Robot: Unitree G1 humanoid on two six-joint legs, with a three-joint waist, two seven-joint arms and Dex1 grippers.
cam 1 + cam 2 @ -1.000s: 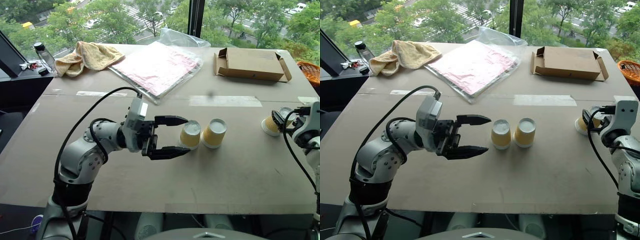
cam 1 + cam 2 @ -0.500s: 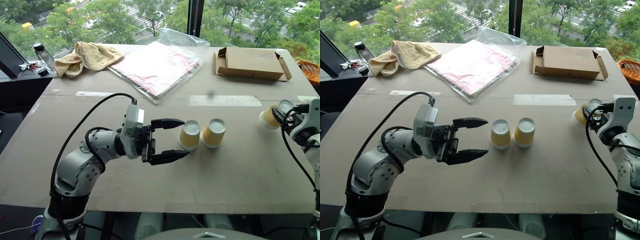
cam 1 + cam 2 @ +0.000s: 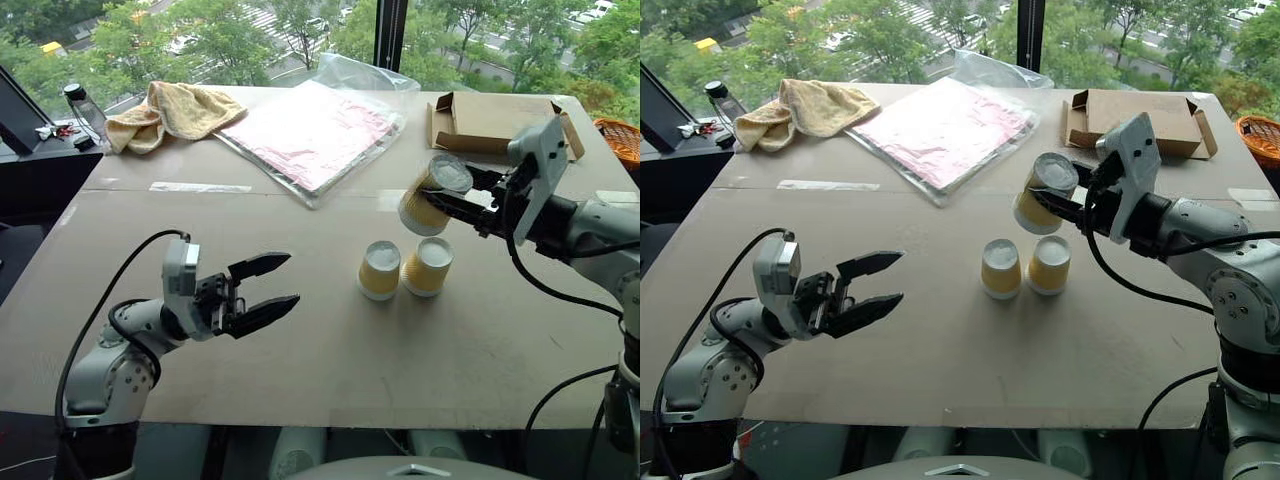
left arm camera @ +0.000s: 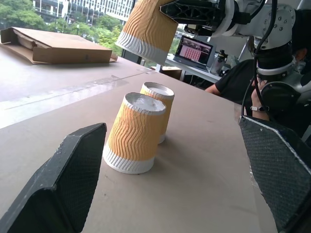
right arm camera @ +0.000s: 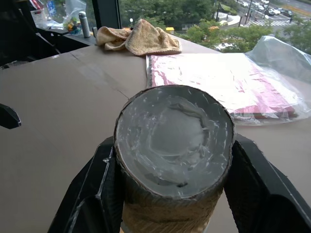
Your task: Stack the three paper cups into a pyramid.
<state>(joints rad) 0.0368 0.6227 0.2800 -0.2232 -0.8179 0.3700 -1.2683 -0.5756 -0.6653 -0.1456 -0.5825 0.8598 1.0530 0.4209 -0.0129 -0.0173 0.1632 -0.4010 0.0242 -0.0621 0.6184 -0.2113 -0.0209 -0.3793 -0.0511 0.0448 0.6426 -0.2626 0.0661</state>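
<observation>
Two paper cups (image 3: 380, 270) (image 3: 428, 266) stand upside down, side by side and touching, in the middle of the brown table (image 3: 480, 350). The third paper cup (image 3: 425, 200) hangs tilted in the air just above and behind them, base up, with my right gripper (image 3: 445, 195) shut on its sides. In the right wrist view its grey-white base (image 5: 172, 133) sits between the two black fingers (image 5: 92, 194). My left gripper (image 3: 290, 278) is open and holds nothing, low over the table well to the left of the standing cups (image 4: 136, 133).
At the back of the table lie a flat cardboard box (image 3: 500, 125), a pink packet in clear plastic (image 3: 315, 130) and a yellow towel (image 3: 180, 108). A bottle (image 3: 78, 100) stands at the far left. A person (image 4: 233, 82) sits past the table's right side.
My right gripper has shut on the cup at the right, lifted it and carried it left to above the two standing cups. My left gripper has drawn back to the left, still open.
</observation>
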